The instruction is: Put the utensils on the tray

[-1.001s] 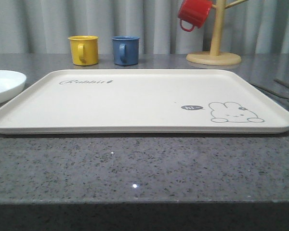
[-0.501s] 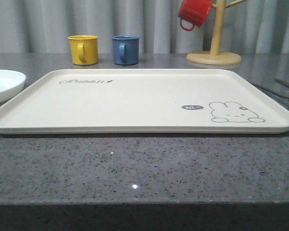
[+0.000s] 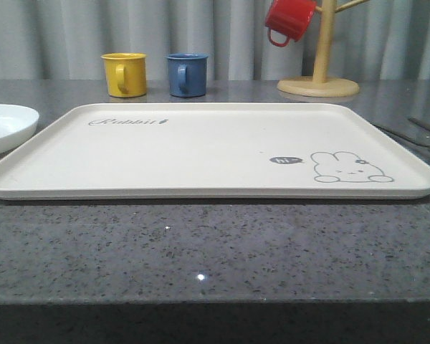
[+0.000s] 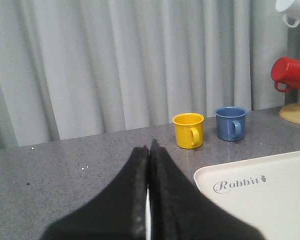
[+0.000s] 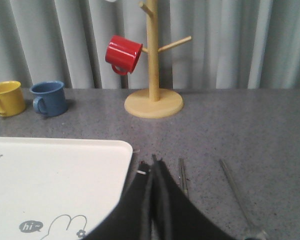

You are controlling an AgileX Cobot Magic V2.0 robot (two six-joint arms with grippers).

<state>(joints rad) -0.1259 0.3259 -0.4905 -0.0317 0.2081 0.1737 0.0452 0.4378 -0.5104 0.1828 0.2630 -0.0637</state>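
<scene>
The cream tray (image 3: 201,147) with the "Rabbit" text and rabbit drawing lies flat in the middle of the table, with nothing on it. The utensils lie on the grey table just right of it, seen as thin silver handles (image 3: 410,140). In the right wrist view a pair of chopsticks (image 5: 183,177) and a longer silver handle (image 5: 235,190) lie side by side beside the tray's corner (image 5: 122,150). My right gripper (image 5: 152,162) is shut over the table between tray and chopsticks, holding nothing. My left gripper (image 4: 149,148) is shut and empty, left of the tray's corner (image 4: 210,175).
A white plate (image 3: 3,125) sits left of the tray. Behind the tray stand a yellow mug (image 3: 124,74) and a blue mug (image 3: 186,74). At the back right, a wooden mug tree (image 3: 319,79) holds a red mug (image 3: 290,20). Grey curtains close the back.
</scene>
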